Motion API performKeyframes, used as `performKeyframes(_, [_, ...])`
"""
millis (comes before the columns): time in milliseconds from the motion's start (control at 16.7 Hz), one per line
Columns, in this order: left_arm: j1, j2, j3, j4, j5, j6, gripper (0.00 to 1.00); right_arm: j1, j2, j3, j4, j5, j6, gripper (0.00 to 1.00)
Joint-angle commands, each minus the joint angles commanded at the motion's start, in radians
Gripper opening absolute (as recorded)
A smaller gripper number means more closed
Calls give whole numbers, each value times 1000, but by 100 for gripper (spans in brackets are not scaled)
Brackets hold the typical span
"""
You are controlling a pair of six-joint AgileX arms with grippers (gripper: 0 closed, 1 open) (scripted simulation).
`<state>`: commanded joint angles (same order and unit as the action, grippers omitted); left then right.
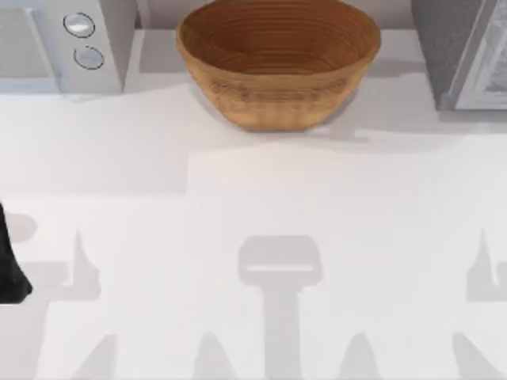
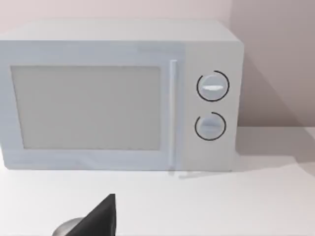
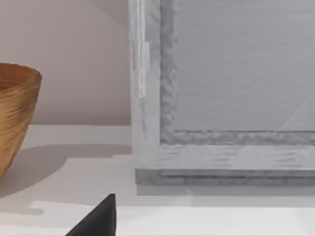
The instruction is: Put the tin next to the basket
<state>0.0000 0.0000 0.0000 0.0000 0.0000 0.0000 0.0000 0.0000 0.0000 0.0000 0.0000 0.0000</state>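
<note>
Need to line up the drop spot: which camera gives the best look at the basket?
The top view: the whole basket shows, rim and ribbed inside, at the table's far edge. The right wrist view catches just one side of it; the left wrist view faces the microwave.

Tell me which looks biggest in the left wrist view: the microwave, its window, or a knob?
1. The microwave, biggest by far.
2. Its window, covering much of the front.
3. The top knob and the bottom knob; these two look alike, so I won't rank them.

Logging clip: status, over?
Left gripper at table's left edge, silver round top beneath, possibly tin. Right gripper facing grey appliance. Light-brown woven wicker basket back centre.
</note>
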Motion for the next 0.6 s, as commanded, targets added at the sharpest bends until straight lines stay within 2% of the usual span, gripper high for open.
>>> performKeyframes(300, [7,60,48,-44,0,33,100,0,0,0,0,0,0,100])
performKeyframes(600, [38,359,294,-227,2,186,100,0,0,0,0,0,0,100])
